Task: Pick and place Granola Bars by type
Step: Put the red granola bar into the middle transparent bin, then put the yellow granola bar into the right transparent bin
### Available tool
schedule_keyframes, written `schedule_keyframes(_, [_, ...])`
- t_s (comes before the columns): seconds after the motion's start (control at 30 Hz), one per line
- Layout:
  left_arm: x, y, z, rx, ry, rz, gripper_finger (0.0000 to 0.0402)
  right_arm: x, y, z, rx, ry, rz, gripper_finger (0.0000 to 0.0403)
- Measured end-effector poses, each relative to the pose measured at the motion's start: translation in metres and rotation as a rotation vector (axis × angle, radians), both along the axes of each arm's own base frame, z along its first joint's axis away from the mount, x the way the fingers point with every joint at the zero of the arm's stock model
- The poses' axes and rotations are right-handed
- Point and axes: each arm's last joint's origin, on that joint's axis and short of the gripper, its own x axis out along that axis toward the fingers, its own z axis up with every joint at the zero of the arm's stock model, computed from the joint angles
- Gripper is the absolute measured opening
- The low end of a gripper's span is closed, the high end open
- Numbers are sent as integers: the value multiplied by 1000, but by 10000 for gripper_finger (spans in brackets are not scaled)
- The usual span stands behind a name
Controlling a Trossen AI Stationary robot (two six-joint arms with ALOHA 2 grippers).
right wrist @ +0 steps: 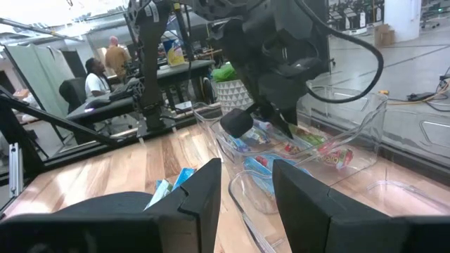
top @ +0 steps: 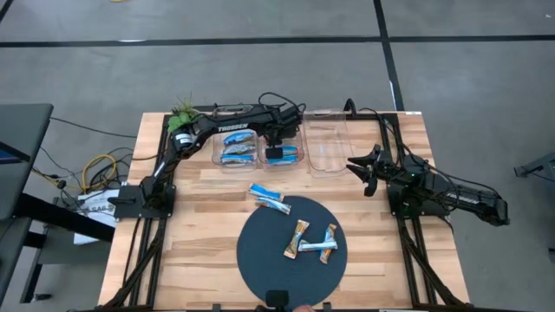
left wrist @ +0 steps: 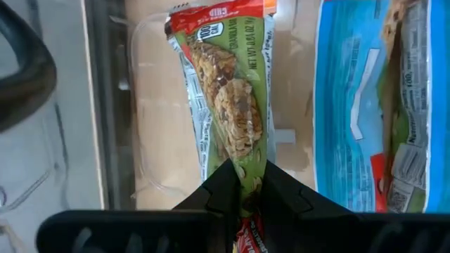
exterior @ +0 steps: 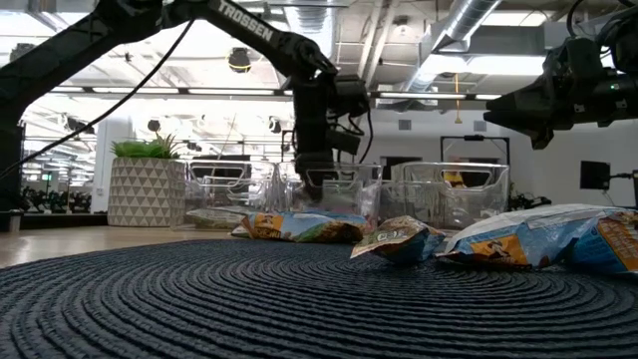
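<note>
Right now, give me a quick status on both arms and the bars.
Left gripper shut on a green granola bar over the middle bin. Right gripper open, waiting beside the empty bin. Five bars left around the mat. Nothing blocking.

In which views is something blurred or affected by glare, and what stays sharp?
Low view: the dark mat nearest the lens is soft, and ceiling lights glare behind the clear bins. Left wrist view: the green-wrapped bar held by the left pincer is sharp. Right wrist view: the right pincer looks sharp.
</note>
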Motion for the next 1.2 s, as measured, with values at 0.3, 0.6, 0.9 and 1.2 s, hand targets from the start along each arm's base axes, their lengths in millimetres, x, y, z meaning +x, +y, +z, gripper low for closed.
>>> schedule_keyframes(0.3, [0,1,-12,-89,-53,-27,38,0,0,0,0,0,0,123])
schedule_keyframes(0.6, [-1,0,-19,-105,-63,-23,44,0,0,0,0,0,0,123])
schedule_keyframes(0.9, [0,1,-18,-102,-74,-13,107,0,0,0,0,0,0,123])
schedule_keyframes(1.2, [-7,-1,16,-30,-131,19,152,0,0,0,0,0,0,123])
